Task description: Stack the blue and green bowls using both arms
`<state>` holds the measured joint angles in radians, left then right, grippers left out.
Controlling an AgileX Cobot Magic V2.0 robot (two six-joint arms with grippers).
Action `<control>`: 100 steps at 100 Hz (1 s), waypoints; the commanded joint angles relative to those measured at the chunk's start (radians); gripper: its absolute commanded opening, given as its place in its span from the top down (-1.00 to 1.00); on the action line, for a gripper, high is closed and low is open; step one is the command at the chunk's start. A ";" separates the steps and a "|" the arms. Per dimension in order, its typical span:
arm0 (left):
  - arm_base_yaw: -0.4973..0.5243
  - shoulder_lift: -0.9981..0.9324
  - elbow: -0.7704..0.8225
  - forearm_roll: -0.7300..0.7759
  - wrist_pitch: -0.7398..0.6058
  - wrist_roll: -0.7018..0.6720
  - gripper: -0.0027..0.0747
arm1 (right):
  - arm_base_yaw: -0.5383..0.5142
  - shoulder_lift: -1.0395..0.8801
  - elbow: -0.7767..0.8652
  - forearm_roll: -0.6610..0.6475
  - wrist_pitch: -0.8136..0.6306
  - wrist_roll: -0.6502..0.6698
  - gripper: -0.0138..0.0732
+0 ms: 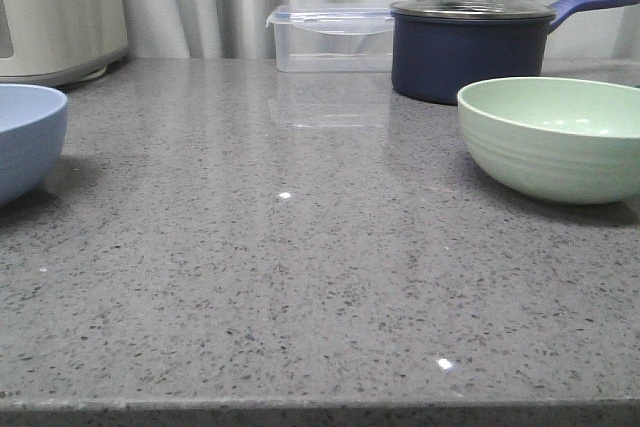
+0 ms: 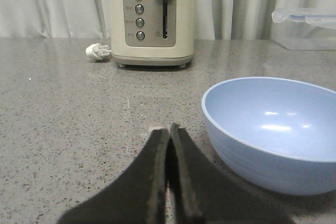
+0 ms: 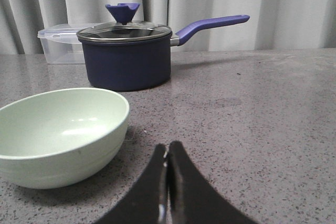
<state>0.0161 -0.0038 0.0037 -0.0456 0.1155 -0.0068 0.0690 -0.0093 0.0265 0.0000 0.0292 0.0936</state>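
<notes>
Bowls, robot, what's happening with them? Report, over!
Left gripper shut, empty; right gripper shut, empty. Blue bowl far left, green bowl far right, both upright, not stacked. Nothing between them.

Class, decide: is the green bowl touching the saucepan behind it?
Apart. The right wrist view shows a strip of bare counter between the green bowl and the saucepan.

Only the fingers show, in the 2 wrist views: the left gripper (image 2: 169,129) and right gripper (image 3: 167,148) each have 2 matte black fingers, broad at the base and tapering to blunt tips. Their inner faces look slightly rough, perhaps padded.
</notes>
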 commanded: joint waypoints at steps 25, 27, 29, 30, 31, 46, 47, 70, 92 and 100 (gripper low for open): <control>-0.007 -0.023 -0.078 -0.013 0.040 -0.008 0.98 | -0.005 -0.009 -0.076 0.000 0.035 -0.007 0.87; -0.007 -0.017 -0.097 -0.013 0.052 -0.008 0.98 | -0.005 -0.004 -0.090 0.000 0.060 -0.007 0.87; -0.007 -0.009 -0.118 -0.013 0.065 -0.008 0.98 | -0.005 0.001 -0.111 0.000 0.092 -0.007 0.87; -0.007 -0.006 -0.125 -0.013 0.069 -0.008 0.98 | -0.005 0.002 -0.116 0.000 0.100 -0.007 0.87; -0.007 -0.001 -0.139 -0.013 0.078 -0.008 0.98 | -0.005 0.007 -0.121 0.000 0.108 -0.007 0.87; -0.007 0.091 -0.293 -0.011 0.161 -0.008 0.98 | -0.005 0.082 -0.236 0.000 0.243 -0.007 0.87; -0.007 0.102 -0.308 -0.011 0.166 -0.008 0.98 | -0.005 0.098 -0.247 0.000 0.254 -0.007 0.87; -0.007 0.290 -0.512 -0.011 0.287 -0.001 0.98 | -0.005 0.278 -0.424 0.000 0.414 -0.007 0.87; -0.007 0.456 -0.636 -0.011 0.351 -0.001 0.98 | -0.005 0.440 -0.585 0.005 0.511 -0.007 0.86; -0.007 0.500 -0.661 -0.011 0.359 -0.001 0.96 | -0.005 0.490 -0.624 0.023 0.531 -0.007 0.84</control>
<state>0.0161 0.4434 -0.6004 -0.0493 0.5276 -0.0068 0.0690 0.4210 -0.5259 0.0089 0.5980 0.0936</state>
